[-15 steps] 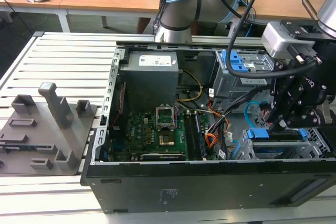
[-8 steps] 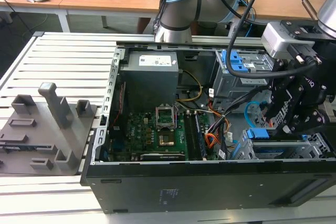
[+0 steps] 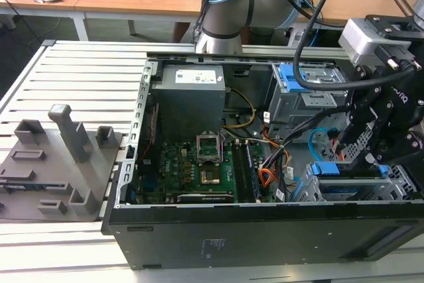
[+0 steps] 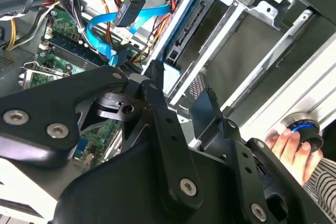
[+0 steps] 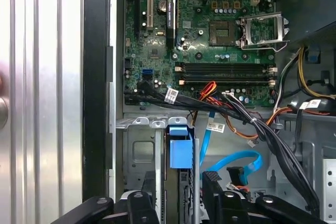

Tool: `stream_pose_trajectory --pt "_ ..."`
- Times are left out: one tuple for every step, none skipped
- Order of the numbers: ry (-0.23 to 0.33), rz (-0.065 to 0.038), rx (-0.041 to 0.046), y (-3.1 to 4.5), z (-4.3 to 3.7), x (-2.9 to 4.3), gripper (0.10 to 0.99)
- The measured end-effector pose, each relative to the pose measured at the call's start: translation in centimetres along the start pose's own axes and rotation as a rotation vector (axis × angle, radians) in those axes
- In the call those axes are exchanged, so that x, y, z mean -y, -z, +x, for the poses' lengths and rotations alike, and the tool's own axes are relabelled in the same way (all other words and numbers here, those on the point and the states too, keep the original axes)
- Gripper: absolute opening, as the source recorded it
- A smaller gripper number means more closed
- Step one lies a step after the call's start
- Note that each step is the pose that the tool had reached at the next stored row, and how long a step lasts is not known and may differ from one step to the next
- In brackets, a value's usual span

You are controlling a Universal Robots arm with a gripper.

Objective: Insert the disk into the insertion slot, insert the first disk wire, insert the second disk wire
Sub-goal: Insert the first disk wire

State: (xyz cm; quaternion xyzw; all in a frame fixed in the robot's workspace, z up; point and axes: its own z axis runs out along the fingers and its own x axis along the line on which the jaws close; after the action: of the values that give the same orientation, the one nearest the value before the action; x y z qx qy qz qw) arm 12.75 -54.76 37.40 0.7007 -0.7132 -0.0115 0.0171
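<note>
Open PC case [image 3: 265, 236] lies on its side; in its corner the insertion slot [image 3: 399, 180], a low grey perforated bay, holds the disk [image 5: 181, 153], blue carrier end showing, blue cable [image 5: 231, 158] just beside. Gripper [image 5: 178, 186] hangs at that end, jaws parted astride the carrier, clamping nothing afaict. Disk prob. dense, rigid, shock-sensitive: grip by carrier's side rails, not connector edge.

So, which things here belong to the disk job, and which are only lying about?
Job: disk, insertion slot, blue cable, hand.
Lying about: grey fixture blocks, motherboard, taller cage.
</note>
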Motion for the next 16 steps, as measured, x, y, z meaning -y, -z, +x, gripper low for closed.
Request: stream_pose_trajectory --pt "0.0 0.0 0.0001 0.37 0.0 0.0 0.482" --pt "0.0 0.0 0.0001 0.62 -0.01 0.0 0.482" --pt "0.0 0.0 0.0 1.06 -0.02 -0.01 0.482" --pt "0.0 0.0 -0.0001 1.55 -0.03 -0.02 0.482" --pt "0.0 0.0 0.0001 1.9 -0.03 -0.04 0.482" --pt "0.0 0.0 0.0001 2.18 -0.03 -0.05 0.482" --pt "0.0 0.0 0.0 2.41 -0.04 -0.06 0.482" --pt "0.0 0.0 0.0001 2.74 -0.04 -0.07 0.482" --pt "0.0 0.0 0.0001 2.98 -0.04 -0.08 0.482" --pt "0.0 0.0 0.0 3.21 -0.04 -0.09 0.482" --pt "0.0 0.0 0.0 3.49 -0.04 -0.1 0.482" --pt "0.0 0.0 0.0003 3.66 -0.04 -0.11 0.482" --pt "0.0 0.0 0.0002 3.67 -0.04 -0.11 0.482" --pt "0.0 0.0 0.0001 3.68 -0.04 -0.11 0.482" --pt "0.0 0.0 0.0001 3.68 -0.04 -0.11 0.482" --pt "0.0 0.0 0.0001 3.68 -0.04 -0.11 0.482"
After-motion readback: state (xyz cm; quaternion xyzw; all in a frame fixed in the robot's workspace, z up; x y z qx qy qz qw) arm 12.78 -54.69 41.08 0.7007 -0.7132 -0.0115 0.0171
